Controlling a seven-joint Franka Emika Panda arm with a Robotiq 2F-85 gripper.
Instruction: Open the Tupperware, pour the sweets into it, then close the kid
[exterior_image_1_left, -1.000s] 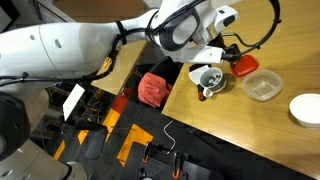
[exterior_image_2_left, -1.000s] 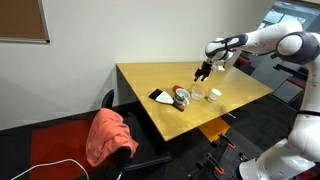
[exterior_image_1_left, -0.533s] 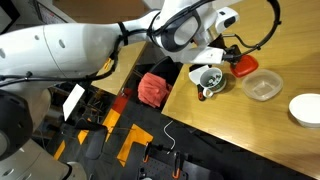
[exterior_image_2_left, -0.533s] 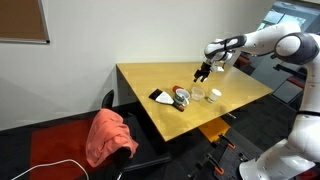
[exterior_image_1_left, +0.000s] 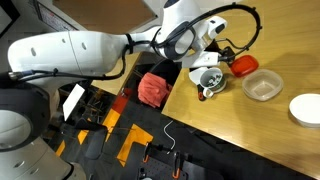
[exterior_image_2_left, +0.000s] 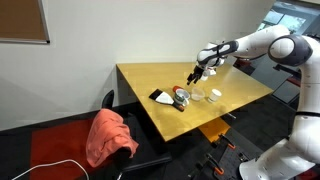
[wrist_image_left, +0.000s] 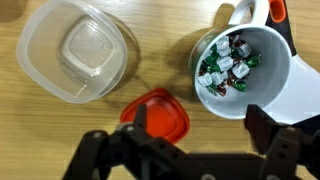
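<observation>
Tupperware: open and empty. It stands on the wooden table at the upper left of the wrist view. Its red lid lies flat on the table just beside it, clear of the rim. We judge the opening step done.

Change over the last second: in both exterior views the arm alters its posture, and its end sinks and shifts a short way, still near the lid. The lid, Tupperware and mug keep their places. We read this as the hand finishing with the lid and lining up on the mug, so the pour is the step in hand and has not yet begun.

State of the gripper: fingers spread wide, nothing between them. It hovers over the table and, as far as we can see, touches nothing.

The sweets are wrapped and all inside the mug, which stands upright.

Position relative to the hand, wrist view:
- The lid sits just ahead of the gap, nearer one finger.
- The Tupperware lies further ahead, beyond the lid and off to that same side.
- The mug is near the opposite finger.
- Bare table separates the mug and the Tupperware.

Judgement: the hand must move sideways to bring the mug between its fingers before any tilt over the Tupperware.
</observation>
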